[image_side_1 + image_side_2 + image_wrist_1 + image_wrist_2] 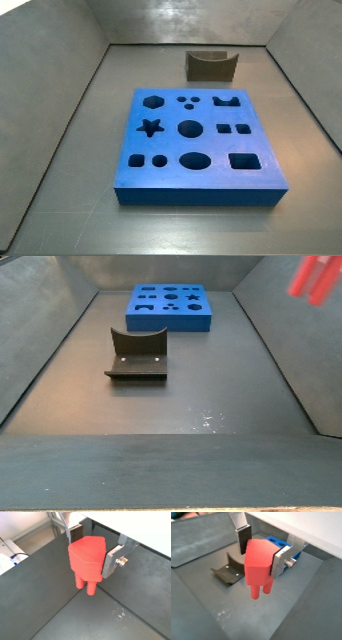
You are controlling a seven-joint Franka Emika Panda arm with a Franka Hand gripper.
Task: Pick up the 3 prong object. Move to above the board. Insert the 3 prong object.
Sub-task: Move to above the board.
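My gripper is shut on the 3 prong object, a red-orange peg with a blocky head and prongs pointing down. The silver fingers clamp its head from both sides, as both wrist views show. The peg hangs well above the dark floor. In a side view it shows as a red shape high at the right, away from the board. The board is a flat blue block with many dark cut-outs, lying on the floor; it also shows in a side view, and one corner of it in a wrist view.
The dark fixture stands on the floor apart from the board, also seen in a side view and a wrist view. Grey walls enclose the floor on all sides.
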